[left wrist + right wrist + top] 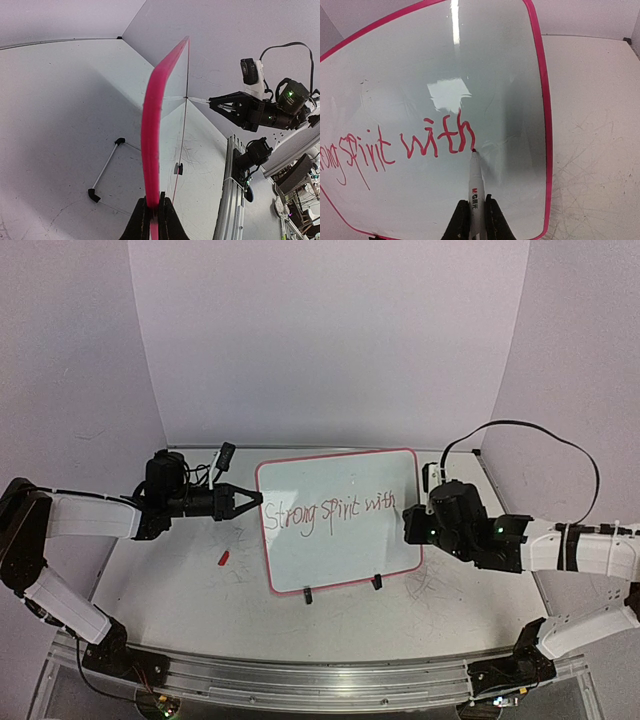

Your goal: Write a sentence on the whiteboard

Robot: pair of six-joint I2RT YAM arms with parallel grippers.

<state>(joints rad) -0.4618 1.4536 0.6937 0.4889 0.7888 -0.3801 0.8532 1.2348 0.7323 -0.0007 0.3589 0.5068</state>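
Left gripper (250,500) is pinched tight on the pink rim at the left edge of the whiteboard (340,550), the rim running straight out from between its fingers in the left wrist view. The board stands propped on the table (180,600) on two black clip feet (308,594), between the two grippers. Right gripper (476,212) is clamped on a white marker (476,182) that sticks out ahead of its fingers. The marker's red tip touches the board at the foot of the last letter. The sentence (330,512), in red handwriting, reads "Strong spirit with". It starts just beside the left fingertips and ends at the marker tip in front of the right gripper, with bare board beyond it up to the right rim. A small red piece (224,559), possibly the marker cap, lies on the table near the left gripper, on the side toward the arm bases, clear of the board
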